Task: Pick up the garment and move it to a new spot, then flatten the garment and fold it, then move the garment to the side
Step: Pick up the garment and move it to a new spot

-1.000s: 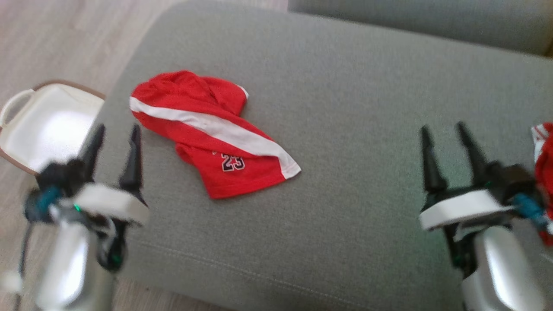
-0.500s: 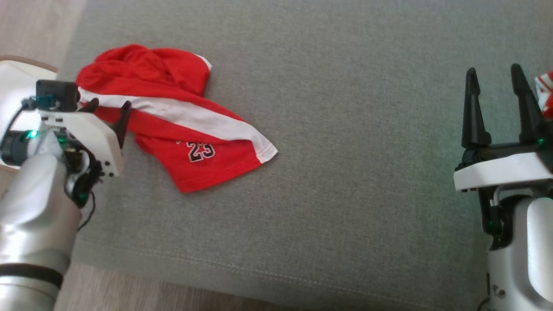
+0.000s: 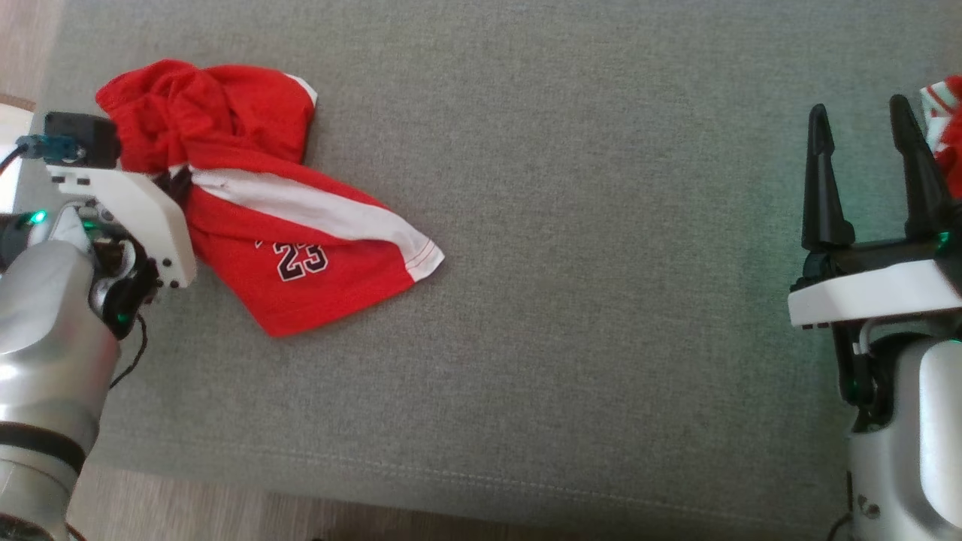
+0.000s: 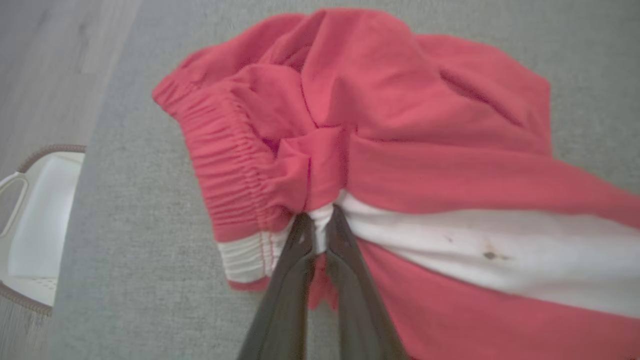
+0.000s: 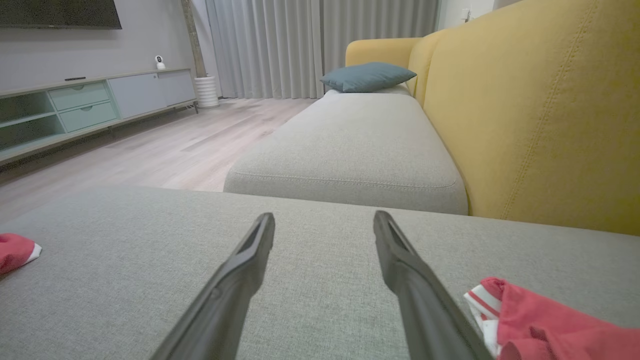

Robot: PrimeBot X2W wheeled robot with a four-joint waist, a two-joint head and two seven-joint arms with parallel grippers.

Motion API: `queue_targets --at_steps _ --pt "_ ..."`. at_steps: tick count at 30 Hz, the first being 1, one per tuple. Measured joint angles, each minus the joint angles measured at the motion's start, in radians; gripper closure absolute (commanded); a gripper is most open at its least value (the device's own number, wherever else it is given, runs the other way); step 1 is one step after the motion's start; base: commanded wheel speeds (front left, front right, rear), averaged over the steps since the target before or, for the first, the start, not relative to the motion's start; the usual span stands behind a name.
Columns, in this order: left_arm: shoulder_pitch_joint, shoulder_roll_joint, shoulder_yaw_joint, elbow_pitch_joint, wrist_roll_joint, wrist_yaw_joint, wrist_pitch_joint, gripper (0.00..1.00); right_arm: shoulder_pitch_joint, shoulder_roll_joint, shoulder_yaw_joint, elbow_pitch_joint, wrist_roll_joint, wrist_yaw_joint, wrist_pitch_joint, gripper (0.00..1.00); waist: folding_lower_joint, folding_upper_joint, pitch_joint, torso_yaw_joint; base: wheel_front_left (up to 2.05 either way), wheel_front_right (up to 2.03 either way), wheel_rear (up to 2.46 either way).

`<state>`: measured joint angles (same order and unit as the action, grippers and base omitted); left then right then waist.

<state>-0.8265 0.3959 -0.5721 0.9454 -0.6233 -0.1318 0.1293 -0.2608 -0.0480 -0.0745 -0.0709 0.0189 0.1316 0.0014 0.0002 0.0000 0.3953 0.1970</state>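
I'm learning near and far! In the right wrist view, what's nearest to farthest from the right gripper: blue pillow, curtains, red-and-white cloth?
1. red-and-white cloth, low right, beside the right gripper.
2. blue pillow, at the far end of the sofa.
3. curtains, behind the pillow, at the back.

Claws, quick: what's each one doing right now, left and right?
Left claw: closed on the red shorts, pinching the white stripe near the waistband.
Right claw: open, holding nothing, over the grey cushion.
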Motion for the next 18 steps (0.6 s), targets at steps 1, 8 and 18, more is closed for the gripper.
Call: queue_targets --at_steps 1,8,18 --pt "-0.003 0.001 -0.005 0.002 -0.003 0.0 -0.018 1.0 0.0 0.0 0.0 0.002 0.0 0.0 0.0 0.0 -0.0001 0.0 -0.004 -0.001 0.0 0.0 0.0" --pt "-0.006 0.012 -0.03 0.023 -0.016 0.0 -0.163 1.0 0.003 0.0 0.006 0.041 0.027 0.0 -0.022 0.0 -0.0001 0.0 -0.053 -0.01 0.0 0.0 0.0" --pt "-0.025 0.015 -0.029 -0.041 -0.024 0.014 -0.322 1.0 0.02 0.0 0.022 0.132 0.096 0.0 -0.085 0.0 -0.0001 0.0001 -0.175 -0.041 0.0 0.0 0.0"
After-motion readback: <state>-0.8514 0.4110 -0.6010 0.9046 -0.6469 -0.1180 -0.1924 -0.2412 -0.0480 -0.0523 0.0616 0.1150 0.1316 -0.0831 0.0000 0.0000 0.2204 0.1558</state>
